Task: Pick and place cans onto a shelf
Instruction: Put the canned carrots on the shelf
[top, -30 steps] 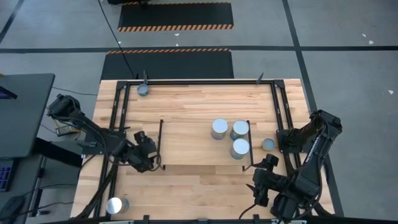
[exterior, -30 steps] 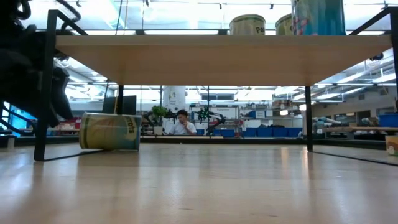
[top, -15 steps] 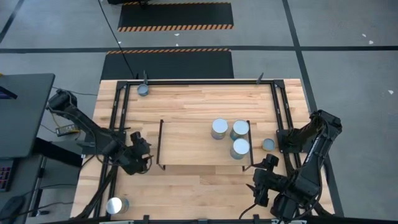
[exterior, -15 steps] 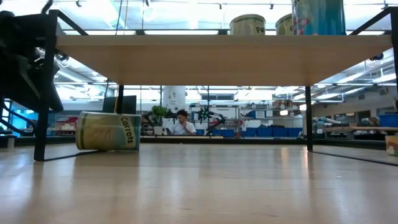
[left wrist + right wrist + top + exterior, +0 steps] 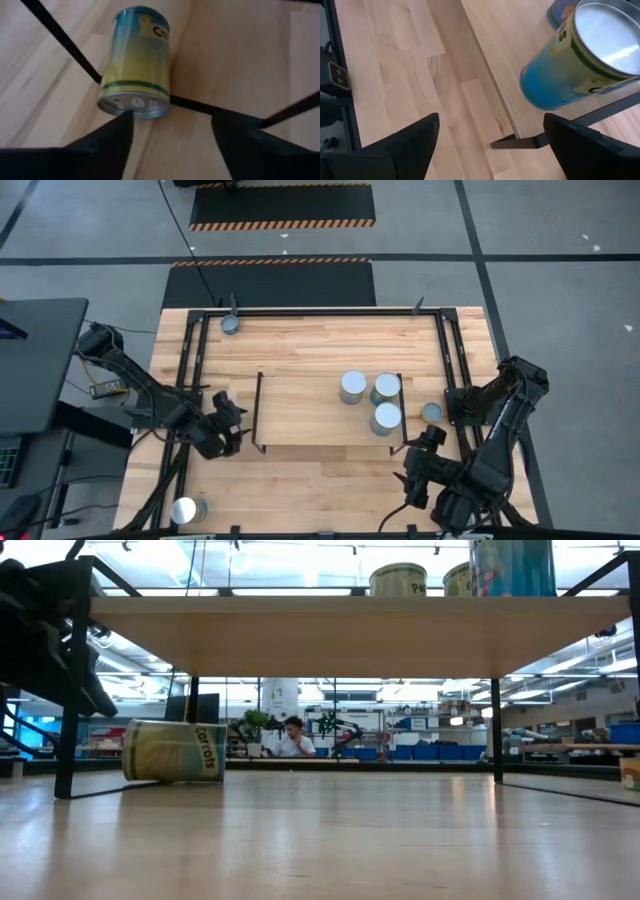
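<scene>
- Wooden table (image 5: 320, 480) carries shelf (image 5: 300, 410); three cans (image 5: 353, 387) stand on it.
- Fallen can (image 5: 136, 60) lies beside left gripper (image 5: 170, 131), spread wide, empty.
- Right gripper (image 5: 490, 135) waits, spread wide.
- Several cans remain unplaced.

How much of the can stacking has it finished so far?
Three cans stand on the shelf. The open left hand faces a fallen can beside the shelf's end frame. Three more cans wait on the table; the open right hand hangs empty nearby.
</scene>
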